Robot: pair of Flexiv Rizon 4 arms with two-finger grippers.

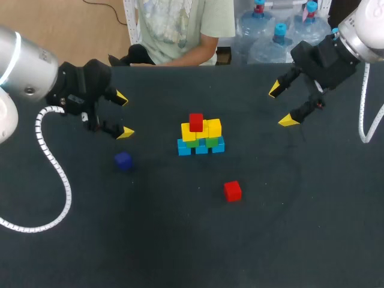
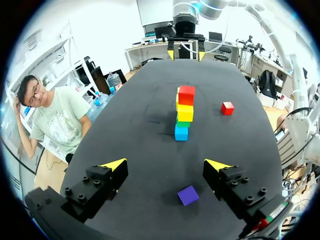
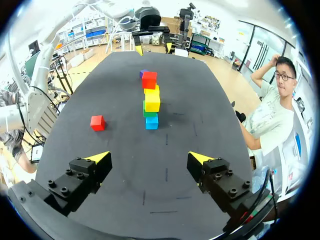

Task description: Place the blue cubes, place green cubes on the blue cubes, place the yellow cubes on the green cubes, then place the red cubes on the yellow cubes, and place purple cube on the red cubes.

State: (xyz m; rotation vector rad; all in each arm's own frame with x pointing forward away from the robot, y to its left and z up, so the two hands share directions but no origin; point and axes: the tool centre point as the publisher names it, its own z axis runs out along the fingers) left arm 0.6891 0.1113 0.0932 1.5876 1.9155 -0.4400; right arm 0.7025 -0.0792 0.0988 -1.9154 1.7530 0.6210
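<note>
Mid-table stands a cube pyramid: blue cubes at the base, green cubes above, yellow cubes on those, and one red cube on top. A second red cube lies loose in front of it, and a purple cube sits to the left. My left gripper hovers open just behind the purple cube, which lies ahead between its fingers. At the far right my right gripper hangs open above the table, facing the stack.
A person sits behind the table's far edge, not reaching over it. The dark tabletop has bare room in front and at both sides.
</note>
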